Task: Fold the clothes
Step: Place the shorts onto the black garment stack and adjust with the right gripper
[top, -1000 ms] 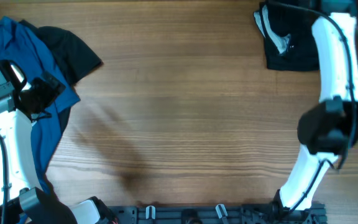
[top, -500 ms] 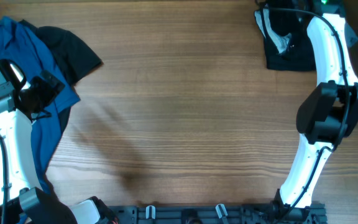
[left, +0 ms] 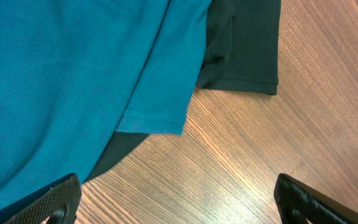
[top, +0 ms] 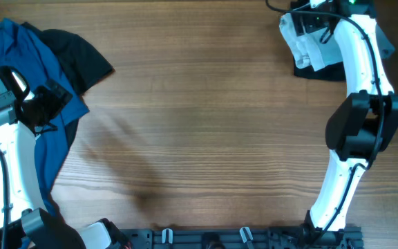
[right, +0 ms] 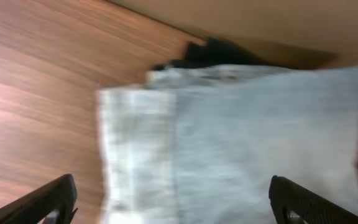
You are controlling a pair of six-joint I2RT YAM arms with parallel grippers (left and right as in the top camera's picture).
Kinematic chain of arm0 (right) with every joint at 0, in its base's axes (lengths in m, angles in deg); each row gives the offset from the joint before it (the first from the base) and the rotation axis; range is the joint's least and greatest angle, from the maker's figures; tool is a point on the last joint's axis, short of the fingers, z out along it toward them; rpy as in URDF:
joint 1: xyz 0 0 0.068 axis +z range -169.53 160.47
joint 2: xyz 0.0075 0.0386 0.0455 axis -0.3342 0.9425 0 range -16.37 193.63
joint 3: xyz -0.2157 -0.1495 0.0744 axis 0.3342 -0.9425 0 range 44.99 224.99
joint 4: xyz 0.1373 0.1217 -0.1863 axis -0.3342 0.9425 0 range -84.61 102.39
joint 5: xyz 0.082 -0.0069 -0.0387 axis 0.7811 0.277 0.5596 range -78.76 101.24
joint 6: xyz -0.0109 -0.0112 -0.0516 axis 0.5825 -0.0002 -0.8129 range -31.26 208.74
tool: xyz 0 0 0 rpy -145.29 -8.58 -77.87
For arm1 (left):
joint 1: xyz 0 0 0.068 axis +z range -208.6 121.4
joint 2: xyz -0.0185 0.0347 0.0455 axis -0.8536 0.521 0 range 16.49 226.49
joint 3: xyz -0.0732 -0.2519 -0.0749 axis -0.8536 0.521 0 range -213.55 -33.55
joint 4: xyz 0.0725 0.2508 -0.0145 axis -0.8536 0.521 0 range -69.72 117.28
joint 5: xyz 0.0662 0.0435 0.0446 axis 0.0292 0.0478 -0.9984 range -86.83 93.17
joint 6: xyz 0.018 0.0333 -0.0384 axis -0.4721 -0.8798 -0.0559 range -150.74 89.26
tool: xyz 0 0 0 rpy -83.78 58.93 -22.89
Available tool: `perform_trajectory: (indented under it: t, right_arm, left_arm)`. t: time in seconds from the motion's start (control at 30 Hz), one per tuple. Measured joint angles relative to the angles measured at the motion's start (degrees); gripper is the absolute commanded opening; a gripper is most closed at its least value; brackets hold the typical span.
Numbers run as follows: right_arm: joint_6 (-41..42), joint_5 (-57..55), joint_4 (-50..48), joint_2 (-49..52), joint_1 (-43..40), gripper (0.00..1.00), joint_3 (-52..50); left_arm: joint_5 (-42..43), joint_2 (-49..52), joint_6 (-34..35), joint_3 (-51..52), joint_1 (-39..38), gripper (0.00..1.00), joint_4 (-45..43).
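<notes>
The pale denim shorts (right: pixel 247 137) lie folded flat at the table's back right, on top of a black garment (right: pixel 213 53). My right gripper (right: pixel 179 208) hovers well above the shorts (top: pixel 301 47), open, with nothing between its fingers (right: pixel 45 204). A royal-blue shirt (left: pixel 67 74) lies crumpled at the far left over another black garment (left: pixel 244 43). My left gripper (left: pixel 179 210) hangs open above the shirt's edge. In the overhead view the left gripper (top: pixel 43 104) sits over the blue shirt (top: pixel 12 48).
The wooden table (top: pixel 206 124) stretches between the two piles. The right arm (top: pixel 361 124) reaches along the right side to the back edge. The black garment (top: pixel 320 68) under the shorts lies close to the table's far edge.
The right gripper has gone from shut to open, and more of the pale shorts now shows on the black garment. The left arm has not moved.
</notes>
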Motion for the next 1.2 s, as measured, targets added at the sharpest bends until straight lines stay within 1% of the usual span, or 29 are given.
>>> perform_trajectory:
  t: [0.13,0.27,0.3,0.33,0.4,0.43,0.47,0.5,0.53,0.57,0.7,0.8,0.87,0.97,1.1,1.2]
  right_arm:
    - [4.1,3.1,-1.1,-4.9,0.1,1.00,-0.1]
    - [9.6,1.7,-3.8,-10.8,-0.4,1.00,-0.1]
    - [11.2,0.6,-3.5,-11.6,-0.7,0.98,0.0]
    - [12.9,-0.4,-2.5,-11.9,-1.3,0.94,0.0]
    - [17.4,-2.2,1.9,-11.3,-3.5,0.69,0.0]
    - [19.3,-2.6,3.8,-10.6,-4.7,0.50,0.0]
    - [21.6,-3.0,5.4,-9.8,-5.9,0.38,0.0]
    - [22.4,-3.1,6.1,-9.2,-6.5,0.34,0.0]
    - [24.2,-2.7,7.5,-7.9,-7.7,0.25,0.0]
    - [24.9,-2.3,7.9,-6.7,-8.5,0.19,0.0]
    - [26.6,-0.6,10.2,-1.5,-9.4,0.04,-0.1]
    - [26.2,1.1,10.6,0.0,-8.8,0.04,-0.1]
    - [26.2,1.6,12.8,1.0,-8.5,0.04,-0.1]
    - [26.6,2.1,14.9,4.9,-8.4,0.04,-0.1]
    - [26.9,2.3,14.0,11.5,-8.4,0.04,-0.1]
    - [26.9,3.7,13.3,11.8,-8.5,0.04,-0.1]
  left_arm:
    - [0.0,0.0,0.0,0.0,0.0,1.00,0.0]
    - [0.0,0.0,0.0,0.0,0.0,1.00,0.0]
    - [0.0,0.0,0.0,0.0,0.0,1.00,0.0]
    - [0.0,0.0,0.0,0.0,0.0,1.00,0.0]
    - [0.0,0.0,0.0,0.0,0.0,1.00,0.0]
    - [0.0,0.0,0.0,0.0,0.0,1.00,0.0]
    - [0.0,0.0,0.0,0.0,0.0,1.00,0.0]
    - [0.0,0.0,0.0,0.0,0.0,1.00,-0.1]
    - [0.0,0.0,0.0,0.0,0.0,1.00,0.0]
    - [0.0,0.0,0.0,0.0,0.0,1.00,0.0]
    - [0.0,0.0,0.0,0.0,0.0,1.00,0.0]
    - [0.0,0.0,0.0,0.0,0.0,1.00,0.1]
    - [0.0,0.0,0.0,0.0,0.0,1.00,0.2]
    - [0.0,0.0,0.0,0.0,0.0,1.00,0.2]
    - [0.0,0.0,0.0,0.0,0.0,1.00,0.2]
    - [0.0,0.0,0.0,0.0,0.0,1.00,0.2]
